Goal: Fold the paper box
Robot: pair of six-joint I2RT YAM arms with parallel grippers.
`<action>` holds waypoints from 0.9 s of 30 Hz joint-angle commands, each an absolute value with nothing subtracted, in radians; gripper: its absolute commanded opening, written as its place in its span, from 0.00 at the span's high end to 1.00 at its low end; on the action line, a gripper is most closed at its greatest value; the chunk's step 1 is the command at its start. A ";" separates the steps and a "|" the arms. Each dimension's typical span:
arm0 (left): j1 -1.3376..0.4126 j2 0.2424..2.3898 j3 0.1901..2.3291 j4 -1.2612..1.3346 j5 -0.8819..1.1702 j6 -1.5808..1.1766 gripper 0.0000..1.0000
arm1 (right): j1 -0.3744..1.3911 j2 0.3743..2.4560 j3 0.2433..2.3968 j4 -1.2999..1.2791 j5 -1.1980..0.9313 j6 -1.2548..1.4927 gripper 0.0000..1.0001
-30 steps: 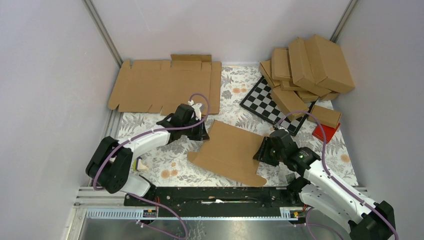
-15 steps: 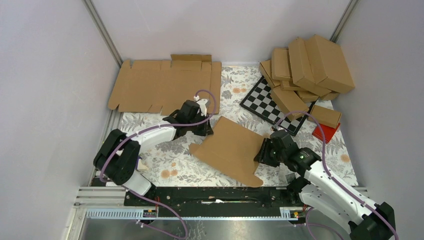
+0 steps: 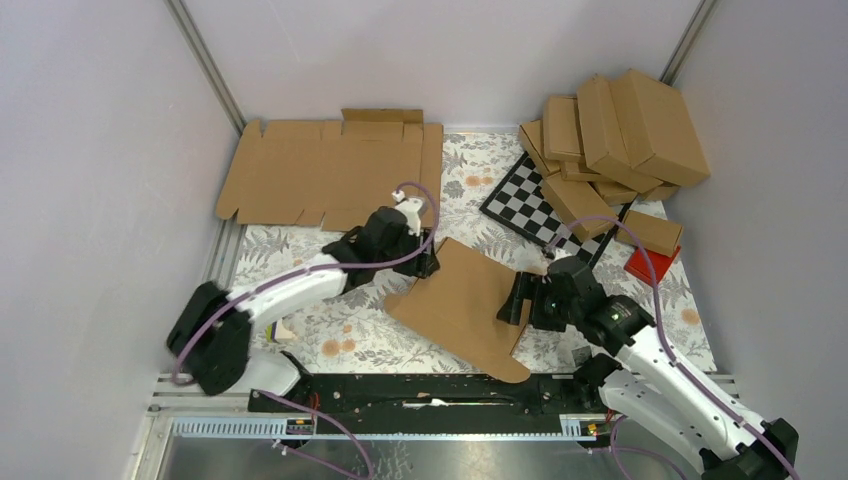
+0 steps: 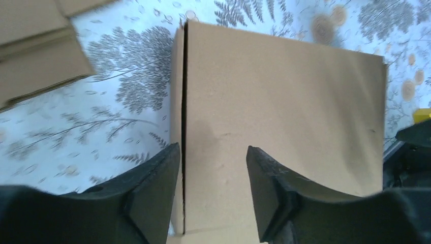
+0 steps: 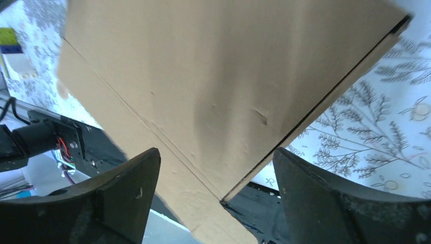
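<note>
Paper box [image 3: 465, 305], partly folded, sits mid-table [image 3: 330, 335] between my claws. My left claw [image 4: 211, 152] and right claw [image 5: 216, 157] both gape wide, straddling opposite edges. Best, I judge, to pinch near the creases, evenly, before bending.

Bright, even light; wrist views perhaps blurred.

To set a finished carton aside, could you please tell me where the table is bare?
Bare cloth lies between the flat cardboard sheet and the checkered board, and near-left between the left arm and the base rail. The back-right corner is crowded with stacked cartons.
</note>
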State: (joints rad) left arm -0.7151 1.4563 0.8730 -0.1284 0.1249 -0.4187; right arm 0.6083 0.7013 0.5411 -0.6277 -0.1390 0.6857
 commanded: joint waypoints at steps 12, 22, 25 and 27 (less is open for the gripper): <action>-0.724 0.786 0.631 -0.409 0.021 -0.670 0.32 | 0.608 0.942 0.941 -0.690 0.182 0.411 0.00; -0.788 0.644 0.489 -0.431 0.195 -0.847 0.35 | 0.327 1.190 0.897 -0.359 -0.260 0.333 0.00; -0.806 0.620 0.468 -0.429 0.191 -0.874 0.35 | 0.293 1.252 0.872 -0.322 -0.261 0.328 0.00; -0.811 0.631 0.462 -0.425 0.193 -0.878 0.35 | 0.282 1.286 0.855 -0.320 -0.281 0.311 0.00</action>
State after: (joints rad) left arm -0.8005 0.6353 0.4706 -0.4656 0.1722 -0.8200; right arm 0.3050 1.2316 0.8810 -0.4145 -0.1932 0.3561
